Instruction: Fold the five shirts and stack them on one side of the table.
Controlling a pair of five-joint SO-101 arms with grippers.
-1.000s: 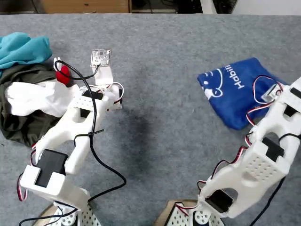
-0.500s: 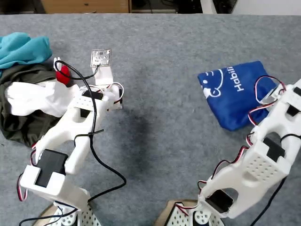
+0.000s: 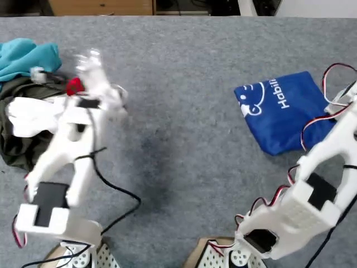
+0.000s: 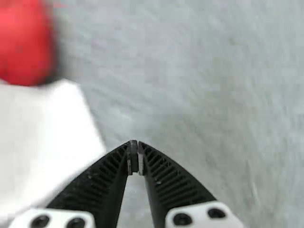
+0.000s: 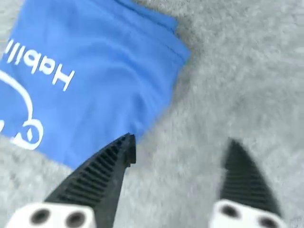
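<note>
A folded blue shirt [image 3: 284,109] with white print lies at the right of the grey table; it appears again in the right wrist view [image 5: 90,76]. My right gripper [image 5: 183,152] hangs open just beyond the shirt's edge, over bare carpet. At the far left a pile holds a teal shirt [image 3: 25,56], a white shirt [image 3: 39,114], a dark olive shirt [image 3: 22,145] and a bit of red cloth [image 3: 74,85]. My left gripper [image 4: 134,159] is shut with nothing in it, beside the white shirt [image 4: 42,142] and the red cloth [image 4: 23,42].
The grey felt table surface [image 3: 184,139] lies bare between the pile and the blue shirt. A wooden cabinet [image 3: 100,6] runs along the far edge. Both arm bases stand at the near edge.
The left arm has swung left toward the clothes pile. The right arm has pulled back to the right, off the blue shirt, which stays folded.
</note>
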